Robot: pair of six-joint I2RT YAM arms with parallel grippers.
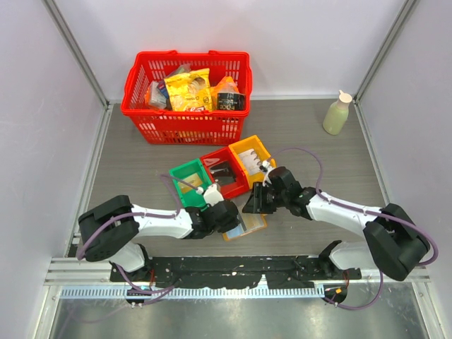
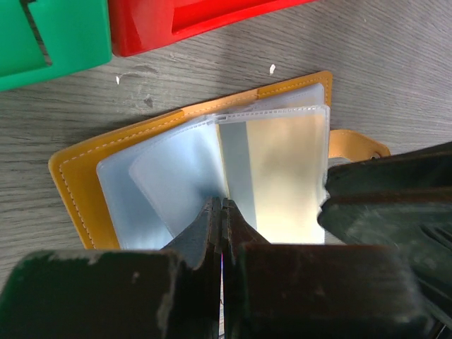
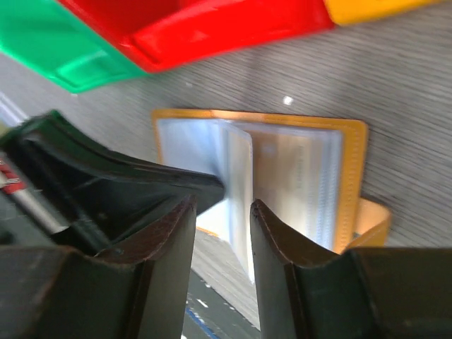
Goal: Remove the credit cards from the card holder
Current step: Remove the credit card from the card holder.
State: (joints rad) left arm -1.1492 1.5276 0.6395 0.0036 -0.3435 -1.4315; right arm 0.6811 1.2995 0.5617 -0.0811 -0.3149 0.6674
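The card holder (image 2: 74,191) lies open on the table, tan-orange cover down, its clear sleeves (image 2: 169,169) fanned upward. A pale cream credit card (image 2: 282,176) shows inside the right-hand sleeve. My left gripper (image 2: 222,206) is shut, its tips resting at the fold of the sleeves. In the right wrist view one sleeve leaf (image 3: 240,166) stands upright between the jaws of my right gripper (image 3: 222,206), which is open and not touching it. The left gripper's dark finger (image 3: 141,176) reaches that leaf from the left. From above, both grippers meet over the card holder (image 1: 247,226).
Green bin (image 1: 189,182), red bin (image 1: 224,171) and yellow-orange bin (image 1: 251,157) stand in a row just behind the holder. A red basket (image 1: 185,88) of groceries sits at the back, with a pale bottle (image 1: 337,113) at the back right.
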